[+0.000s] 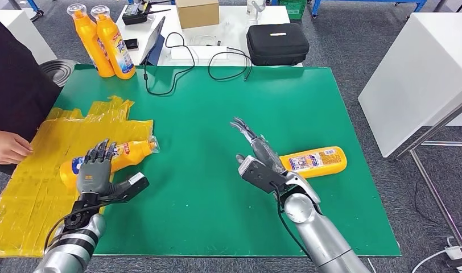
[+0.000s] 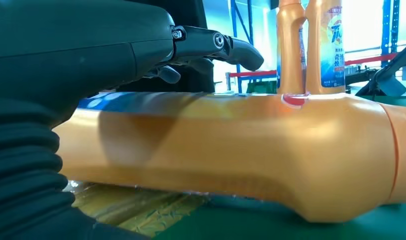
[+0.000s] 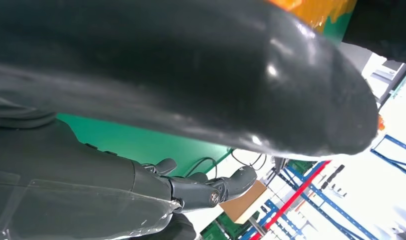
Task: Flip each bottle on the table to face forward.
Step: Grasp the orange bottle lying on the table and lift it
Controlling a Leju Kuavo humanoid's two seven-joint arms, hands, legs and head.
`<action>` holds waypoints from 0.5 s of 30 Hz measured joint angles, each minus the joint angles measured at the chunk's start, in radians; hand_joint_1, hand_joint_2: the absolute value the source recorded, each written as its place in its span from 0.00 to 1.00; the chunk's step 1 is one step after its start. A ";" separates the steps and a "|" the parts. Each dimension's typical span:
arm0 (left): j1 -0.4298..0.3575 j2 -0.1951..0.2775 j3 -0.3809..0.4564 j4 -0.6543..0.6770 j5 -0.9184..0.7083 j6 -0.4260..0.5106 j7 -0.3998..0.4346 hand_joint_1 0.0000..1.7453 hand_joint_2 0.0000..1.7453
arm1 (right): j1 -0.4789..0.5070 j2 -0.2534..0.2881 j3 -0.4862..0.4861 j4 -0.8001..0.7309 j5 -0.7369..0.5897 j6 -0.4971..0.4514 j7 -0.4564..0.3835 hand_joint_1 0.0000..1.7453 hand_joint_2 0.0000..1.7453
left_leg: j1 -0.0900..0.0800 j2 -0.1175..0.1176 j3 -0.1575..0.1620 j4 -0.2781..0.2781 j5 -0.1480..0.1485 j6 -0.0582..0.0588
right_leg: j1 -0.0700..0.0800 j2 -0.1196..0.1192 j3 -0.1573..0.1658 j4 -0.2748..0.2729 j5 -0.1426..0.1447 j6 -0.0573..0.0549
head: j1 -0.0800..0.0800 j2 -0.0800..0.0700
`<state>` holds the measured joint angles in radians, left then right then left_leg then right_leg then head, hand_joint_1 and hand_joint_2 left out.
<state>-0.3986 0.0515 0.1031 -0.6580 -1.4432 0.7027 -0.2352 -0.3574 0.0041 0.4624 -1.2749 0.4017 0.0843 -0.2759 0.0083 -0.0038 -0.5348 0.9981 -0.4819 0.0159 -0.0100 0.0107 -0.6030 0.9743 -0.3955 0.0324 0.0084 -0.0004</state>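
Observation:
One orange bottle lies on its side on the yellow plastic sheet, cap end pointing right. My left hand hovers over its middle with fingers stretched across it and the thumb off to the near side, not closed around it. In the left wrist view that bottle lies just under the fingers. A second orange bottle lies on the green table at the right, label up. My right hand is at its left end, fingers spread, holding nothing.
Two more orange bottles stand upright at the table's back left corner. A person's hand rests on the sheet at the left edge. Behind the table a white desk holds cables, a black case and a cardboard box.

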 joint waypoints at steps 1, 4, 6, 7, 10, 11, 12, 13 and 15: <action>-0.001 0.000 0.001 0.000 0.002 0.000 -0.002 0.00 0.00 | 0.001 0.000 0.000 0.000 0.000 0.000 0.000 0.00 0.00 | 0.000 0.000 0.000 0.000 0.000 0.000 | 0.000 0.000 0.000 0.000 0.000 0.000 | 0.000 0.000; 0.002 0.000 0.013 -0.014 0.042 0.000 -0.037 0.00 0.00 | 0.003 -0.002 0.000 0.000 0.004 0.000 0.001 0.00 0.00 | 0.000 0.000 0.000 0.000 0.000 0.000 | -0.001 0.000 0.000 0.000 0.000 0.000 | 0.000 0.000; 0.016 -0.006 0.038 -0.059 0.145 0.000 -0.120 0.00 0.00 | 0.007 -0.006 -0.002 -0.005 0.014 -0.002 0.003 0.00 0.00 | 0.000 0.000 0.000 0.000 0.000 0.000 | -0.001 0.000 0.000 0.000 0.000 0.000 | 0.000 0.000; 0.024 -0.012 0.056 -0.092 0.218 0.000 -0.171 0.00 0.00 | 0.011 -0.010 -0.004 -0.009 0.020 -0.003 0.005 0.00 0.00 | 0.000 0.000 0.000 0.000 0.000 0.000 | -0.001 0.000 0.000 0.000 0.000 0.000 | 0.000 0.000; 0.047 -0.028 0.105 -0.190 0.383 -0.019 -0.257 0.00 0.00 | 0.023 -0.023 -0.013 -0.025 0.039 -0.008 0.008 0.00 0.75 | 0.000 0.000 0.000 0.000 0.000 0.000 | -0.001 0.000 0.000 0.000 0.000 0.000 | 0.000 0.000; 0.056 -0.032 0.118 -0.224 0.441 -0.041 -0.279 0.00 0.00 | 0.028 -0.027 -0.015 -0.031 0.055 -0.015 0.010 0.00 1.00 | 0.000 0.000 0.000 0.000 0.000 0.000 | -0.001 0.000 0.000 0.000 0.000 0.000 | 0.000 0.000; 0.067 -0.039 0.130 -0.263 0.520 -0.077 -0.307 0.00 0.00 | 0.032 -0.033 -0.016 -0.039 0.078 -0.025 0.015 0.00 1.00 | 0.000 0.000 0.000 0.000 0.000 0.000 | -0.001 0.000 0.000 0.000 0.000 0.000 | 0.000 0.000; 0.083 -0.048 0.144 -0.314 0.624 -0.132 -0.337 0.00 0.00 | 0.038 -0.041 -0.017 -0.050 0.112 -0.038 0.022 0.00 1.00 | 0.000 0.000 0.000 0.000 0.000 0.000 | -0.001 0.000 0.000 0.000 0.000 0.000 | 0.000 0.000; 0.123 -0.071 0.176 -0.437 0.826 -0.275 -0.371 0.00 0.00 | 0.057 -0.064 -0.019 -0.080 0.190 -0.064 0.043 0.00 1.00 | 0.000 0.000 0.000 0.000 0.000 0.000 | -0.001 0.000 0.000 -0.001 0.000 0.000 | 0.000 0.000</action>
<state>-0.2758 -0.0195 0.2792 -1.0946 -0.6169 0.4279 -0.6066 -0.3005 -0.0598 0.4432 -1.3548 0.5921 0.0201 -0.2333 0.0082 -0.0036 -0.5348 0.9982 -0.4821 0.0160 -0.0105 0.0107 -0.6033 0.9738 -0.3956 0.0325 0.0081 -0.0004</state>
